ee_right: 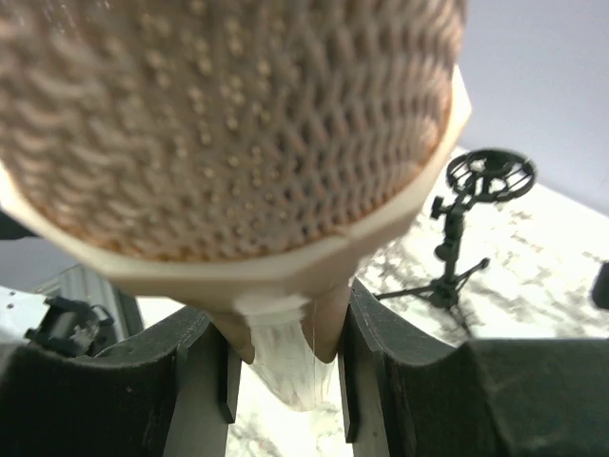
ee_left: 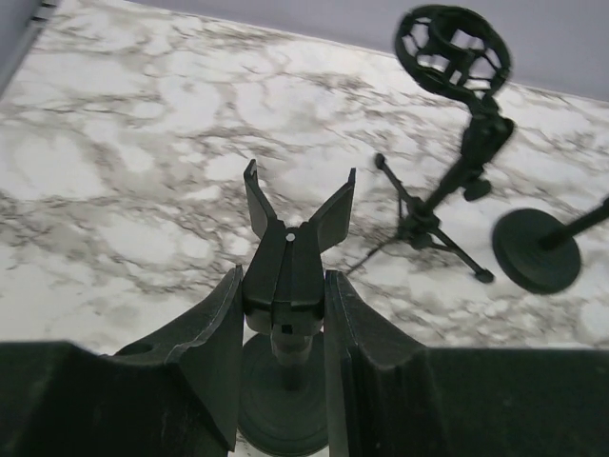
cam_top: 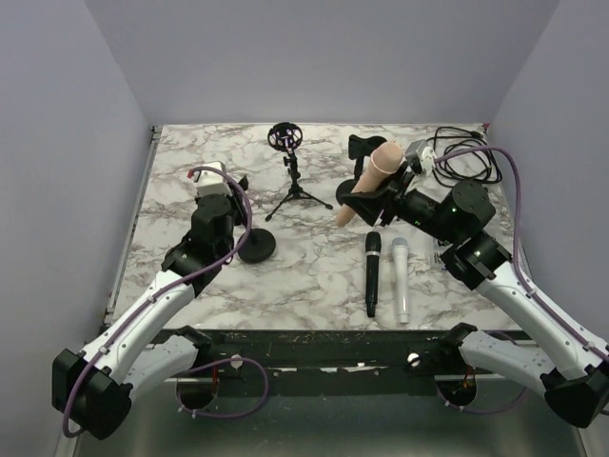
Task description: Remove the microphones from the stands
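Observation:
A beige microphone (cam_top: 369,183) is tilted above the table, mesh head up, in my right gripper (cam_top: 379,195), which is shut on its body. In the right wrist view the head (ee_right: 238,124) fills the frame and my right gripper (ee_right: 285,352) clamps the handle. A black stand with a round base (cam_top: 350,193) and a clip (cam_top: 363,148) stands just behind the microphone; I cannot tell if they touch. My left gripper (cam_top: 235,197) is shut on the empty clip (ee_left: 295,238) of another round-base stand (cam_top: 256,248); it shows in the left wrist view (ee_left: 283,314).
A tripod stand with an empty shock mount (cam_top: 286,139) stands at the back centre. A black microphone (cam_top: 371,271) and a silver one (cam_top: 401,278) lie side by side near the front. Coiled cables (cam_top: 466,157) lie at the back right.

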Robot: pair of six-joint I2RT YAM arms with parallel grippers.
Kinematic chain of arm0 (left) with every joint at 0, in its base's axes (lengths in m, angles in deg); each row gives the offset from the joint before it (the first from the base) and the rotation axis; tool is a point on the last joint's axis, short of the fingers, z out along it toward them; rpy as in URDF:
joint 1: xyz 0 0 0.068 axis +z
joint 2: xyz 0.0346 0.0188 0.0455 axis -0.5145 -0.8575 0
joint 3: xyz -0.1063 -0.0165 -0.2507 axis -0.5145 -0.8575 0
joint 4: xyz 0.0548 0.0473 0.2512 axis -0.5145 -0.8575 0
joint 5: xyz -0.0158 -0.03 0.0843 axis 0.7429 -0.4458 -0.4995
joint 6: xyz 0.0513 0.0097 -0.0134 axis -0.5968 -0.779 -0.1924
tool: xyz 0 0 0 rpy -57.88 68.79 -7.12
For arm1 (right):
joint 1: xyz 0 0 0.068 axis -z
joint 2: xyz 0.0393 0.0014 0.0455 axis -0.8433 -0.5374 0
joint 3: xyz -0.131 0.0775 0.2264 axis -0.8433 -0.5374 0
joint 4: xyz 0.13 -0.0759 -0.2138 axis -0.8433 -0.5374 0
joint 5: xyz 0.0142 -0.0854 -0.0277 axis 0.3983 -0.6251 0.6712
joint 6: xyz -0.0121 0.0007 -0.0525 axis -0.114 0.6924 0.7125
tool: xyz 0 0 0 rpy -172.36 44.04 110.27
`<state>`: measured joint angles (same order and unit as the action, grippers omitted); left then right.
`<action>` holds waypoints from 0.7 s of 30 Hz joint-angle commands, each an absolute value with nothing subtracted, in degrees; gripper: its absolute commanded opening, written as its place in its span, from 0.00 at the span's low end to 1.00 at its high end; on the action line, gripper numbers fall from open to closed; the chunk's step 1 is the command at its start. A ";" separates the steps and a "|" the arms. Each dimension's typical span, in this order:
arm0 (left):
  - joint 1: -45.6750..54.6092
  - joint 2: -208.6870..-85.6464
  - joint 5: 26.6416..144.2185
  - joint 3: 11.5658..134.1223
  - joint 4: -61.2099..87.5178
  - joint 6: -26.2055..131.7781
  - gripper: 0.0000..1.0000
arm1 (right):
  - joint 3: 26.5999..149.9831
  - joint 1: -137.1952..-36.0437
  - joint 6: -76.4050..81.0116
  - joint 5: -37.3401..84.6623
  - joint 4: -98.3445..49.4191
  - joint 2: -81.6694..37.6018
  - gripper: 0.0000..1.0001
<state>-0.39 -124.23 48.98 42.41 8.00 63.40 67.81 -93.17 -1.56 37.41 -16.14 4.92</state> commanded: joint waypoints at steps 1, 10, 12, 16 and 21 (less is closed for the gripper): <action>5.54 -125.28 43.62 45.16 16.96 60.30 0.00 | 65.27 -93.53 -7.00 43.45 -12.88 3.31 0.01; 11.59 -137.32 45.85 49.25 38.90 49.75 0.00 | 61.43 -95.95 -15.34 40.65 -14.72 -3.94 0.01; 12.20 -140.75 47.20 50.87 42.23 48.16 0.00 | 63.46 -96.03 -18.66 36.65 -20.54 -6.77 0.01; 12.75 -145.86 48.82 53.46 45.13 46.27 0.00 | 62.57 -96.07 -26.71 38.08 -23.67 -9.71 0.01; 12.77 -148.48 50.65 53.78 44.04 48.74 0.00 | 58.38 -96.07 -33.76 40.43 -22.93 -9.93 0.01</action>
<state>12.53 -147.99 48.04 51.74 37.22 48.26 60.73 -95.80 -25.95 39.26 -22.09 -10.27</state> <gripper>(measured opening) 0.325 0.434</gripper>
